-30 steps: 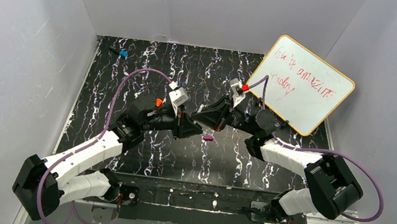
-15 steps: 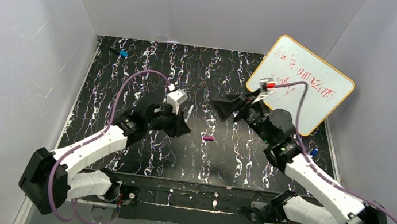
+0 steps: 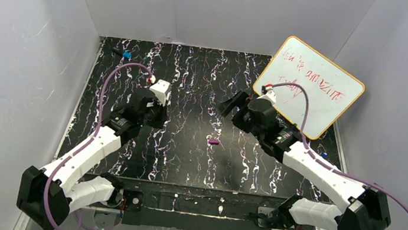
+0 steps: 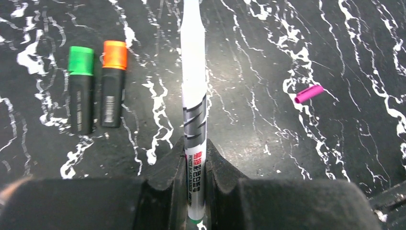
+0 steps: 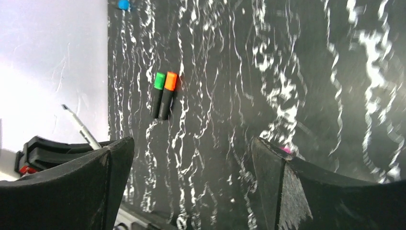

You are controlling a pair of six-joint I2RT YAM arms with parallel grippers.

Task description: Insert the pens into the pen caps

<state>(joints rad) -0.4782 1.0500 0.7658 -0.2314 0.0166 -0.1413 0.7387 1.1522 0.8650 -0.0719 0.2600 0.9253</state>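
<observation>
Pinching white pen (image 4: 193, 91), left gripper (image 4: 194, 160)

Two markers (image 4: 80, 96) lie side by side on the table (image 4: 249, 143) — cap (image 4: 309, 94) well apart.

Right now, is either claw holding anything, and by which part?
Left claw grips the thin white plastic pen by the rear of its barrel; right claw is open, empty.
</observation>
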